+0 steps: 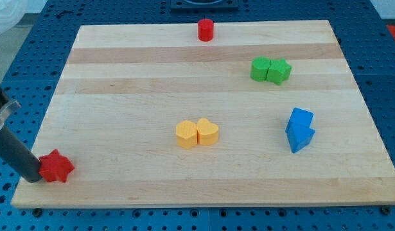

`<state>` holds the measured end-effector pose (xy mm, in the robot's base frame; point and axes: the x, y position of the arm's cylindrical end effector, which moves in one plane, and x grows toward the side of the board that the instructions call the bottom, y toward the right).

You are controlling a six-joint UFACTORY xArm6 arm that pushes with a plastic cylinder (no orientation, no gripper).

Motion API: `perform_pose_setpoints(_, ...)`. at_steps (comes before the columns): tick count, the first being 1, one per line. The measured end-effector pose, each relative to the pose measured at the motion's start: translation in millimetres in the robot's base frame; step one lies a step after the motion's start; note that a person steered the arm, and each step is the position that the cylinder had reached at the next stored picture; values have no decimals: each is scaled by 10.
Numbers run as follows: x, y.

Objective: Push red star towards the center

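The red star (56,167) lies near the board's bottom left corner. My tip (34,178) is at the end of the dark rod that comes in from the view's left edge, and it touches the star's left side. A red cylinder (205,29) stands at the board's top edge, near the middle.
The wooden board (120,83) sits on a blue perforated table. A yellow hexagon (186,135) and a yellow heart (207,132) touch near the middle. A green block (261,68) and a green star (279,71) touch at the upper right. Two blue blocks (300,129) touch at the right.
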<state>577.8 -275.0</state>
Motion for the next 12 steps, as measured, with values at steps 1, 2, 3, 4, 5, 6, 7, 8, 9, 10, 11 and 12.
perform_pose_setpoints(1,92,0)
perform_pose_setpoints(2,135,57)
perform_pose_setpoints(3,135,202)
perform_pose_setpoints(4,93,227)
perform_pose_setpoints(5,-24,226)
perform_pose_setpoints(6,-114,241)
perform_pose_setpoints(7,19,262)
perform_pose_setpoints(8,-8,276)
perform_pose_setpoints(9,-209,312)
perform_pose_setpoints(10,-260,471)
perform_pose_setpoints(11,-172,471)
perform_pose_setpoints(12,-25,693)
